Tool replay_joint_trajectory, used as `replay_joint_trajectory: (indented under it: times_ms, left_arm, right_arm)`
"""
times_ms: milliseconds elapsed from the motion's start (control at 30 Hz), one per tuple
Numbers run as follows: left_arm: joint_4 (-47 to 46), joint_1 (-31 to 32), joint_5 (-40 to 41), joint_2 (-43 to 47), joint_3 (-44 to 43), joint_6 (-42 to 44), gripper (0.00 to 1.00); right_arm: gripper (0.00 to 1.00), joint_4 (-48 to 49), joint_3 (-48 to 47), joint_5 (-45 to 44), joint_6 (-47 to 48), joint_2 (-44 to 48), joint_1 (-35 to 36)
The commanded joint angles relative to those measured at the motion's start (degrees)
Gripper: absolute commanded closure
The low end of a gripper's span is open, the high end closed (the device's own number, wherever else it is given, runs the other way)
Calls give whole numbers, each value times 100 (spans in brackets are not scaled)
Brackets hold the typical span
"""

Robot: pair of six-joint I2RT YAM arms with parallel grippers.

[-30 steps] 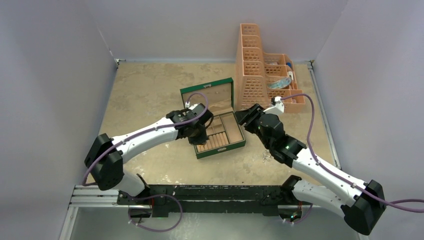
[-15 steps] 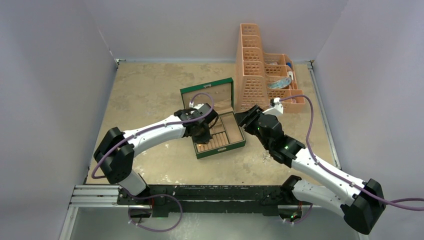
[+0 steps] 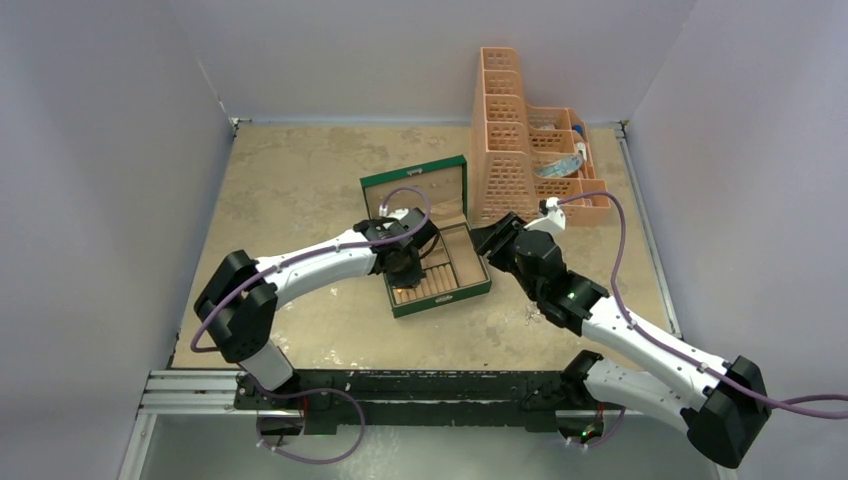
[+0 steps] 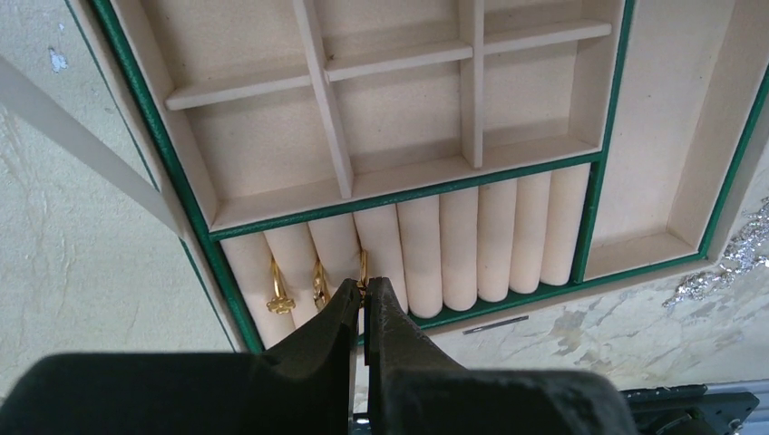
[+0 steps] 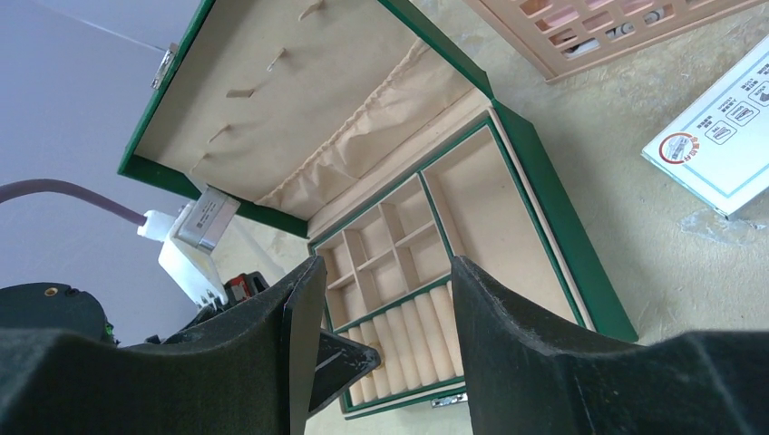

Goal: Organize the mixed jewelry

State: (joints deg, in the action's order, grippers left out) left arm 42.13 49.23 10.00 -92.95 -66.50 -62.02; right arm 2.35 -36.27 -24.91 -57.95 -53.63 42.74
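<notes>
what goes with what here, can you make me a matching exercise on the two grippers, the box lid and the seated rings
1 left gripper
2 right gripper
3 box lid
4 seated rings

a hinged back
b jaws apart, empty
c between ring rolls
d shut on a gold ring

Pairs: 1-d, 2-b, 3-a, 4-c

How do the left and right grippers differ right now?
Jaws: the left gripper is shut on a gold ring, the right gripper open and empty. Place: the left gripper is down at the ring rolls, the right gripper beside the green box. Both face that box.
</notes>
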Motion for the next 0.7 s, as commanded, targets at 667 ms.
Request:
replay_joint_trajectory:
  times_ms: [667]
  left_arm:
    - [-205, 38, 163, -390, 118, -315, 100]
  right_arm:
    - [44, 74, 33, -14, -58, 62, 8]
